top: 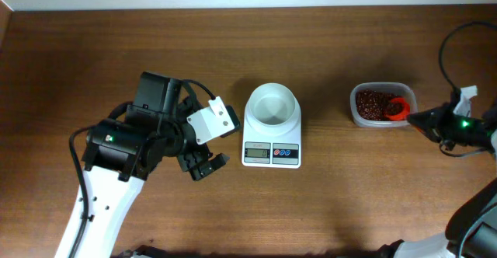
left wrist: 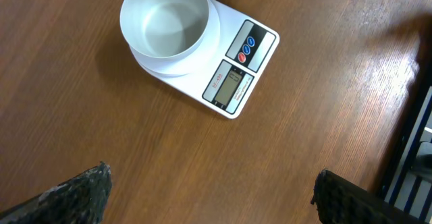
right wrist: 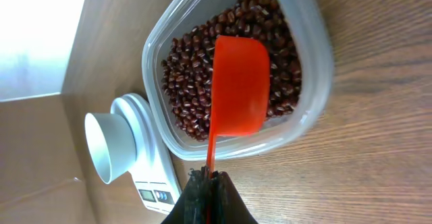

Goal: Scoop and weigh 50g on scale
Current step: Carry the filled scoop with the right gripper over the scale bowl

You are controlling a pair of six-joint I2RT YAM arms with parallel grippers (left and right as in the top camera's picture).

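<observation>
**Beans.** The beans (right wrist: 192,75) are all in the clear tub (right wrist: 318,69), at centre right of the overhead view. None show in the bowl (top: 272,106) on the scale (top: 271,154), so no weighing has begun.

**Scoop.** The orange-red scoop (right wrist: 239,82) lies over the heap inside the tub, its head toward the top of the right-wrist frame and its handle running down over the tub's lower rim. Whether the head is upturned or inverted cannot be told.

**Right gripper.** The right gripper (right wrist: 206,182) is pressed together on the end of the scoop handle, just outside the tub. Holding at the handle's end keeps the fingers clear of the beans and lets the head dig.

**Scale.** It stands at the centre of the table (top: 155,40), well apart from the tub. The bowl is empty and upright, and the display faces the lower edge of the overhead frame. The reading is too small to make out.

**Left gripper.** The left gripper (left wrist: 212,200) is spread wide and holds nothing. It hovers lower left of the scale, apart from it, and its camera looks down on the bowl and display.

**Assessment.** The task is at its first scoop. The transfer from tub to bowl crosses open table, where spillage is the likely fault.
</observation>
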